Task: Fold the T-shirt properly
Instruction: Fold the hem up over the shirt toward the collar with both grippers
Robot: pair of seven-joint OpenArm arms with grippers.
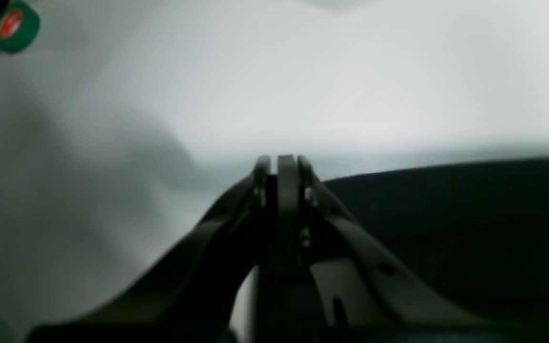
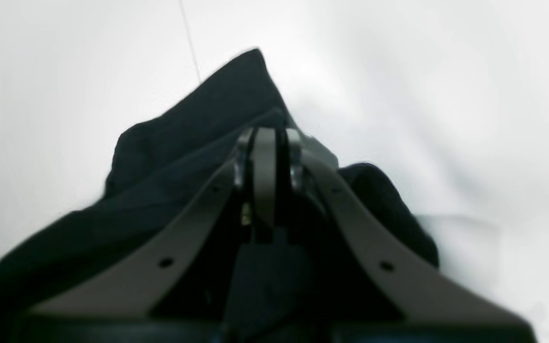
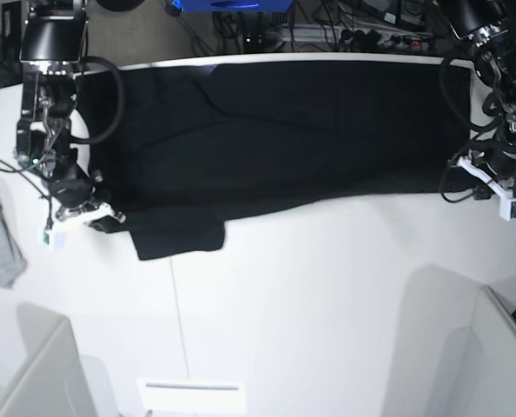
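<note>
The shirt [image 3: 275,139] spans the frame's top; the right gripper [image 2: 269,136] pinches its lower-left edge, the left gripper [image 1: 283,164] closed at its right edge.

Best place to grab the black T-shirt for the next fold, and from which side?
Probably the two near-edge corners of the T-shirt, from the table's bare near side. The cloth is spread wide, near edge held up at both ends, one flap sticking out. The right gripper is shut on that end.

The T-shirt [image 3: 275,139] is showing as matt black cloth, lying on a smooth white tabletop [image 3: 327,304].
</note>
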